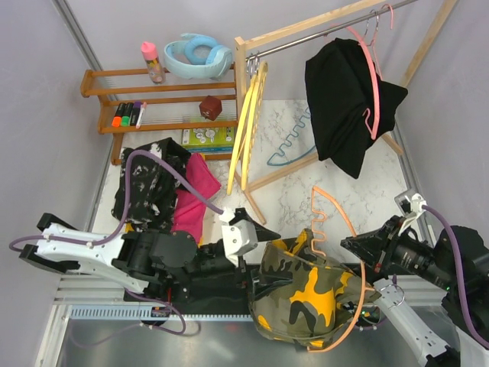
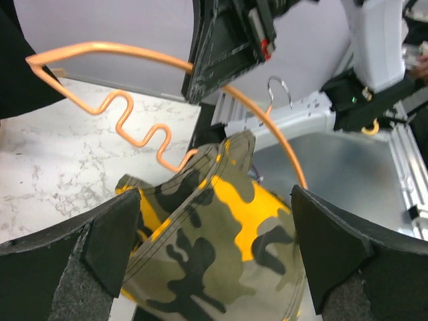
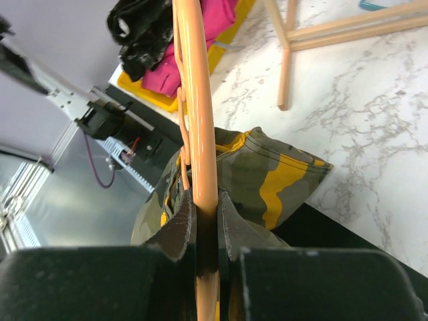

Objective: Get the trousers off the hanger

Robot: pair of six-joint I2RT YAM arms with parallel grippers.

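At the near edge of the table (image 1: 290, 199), between the two arms, the camouflage trousers (image 1: 306, 298) hang bunched on an orange hanger (image 3: 200, 120), its wavy bar running into their waistband. The right arm (image 1: 412, 252) has its jaws clenched on the hanger's thin rod, just above the cloth. The left arm (image 1: 153, 256) holds its jaws released and wide apart just beside the trousers, touching nothing. Farther back on the left lie a magenta garment (image 1: 191, 195) and a black speckled garment (image 1: 145, 183) in a heap. At the far side a plain black garment (image 1: 344, 99) hangs from a pink hanger (image 1: 370, 69) on the rail (image 1: 321, 34).
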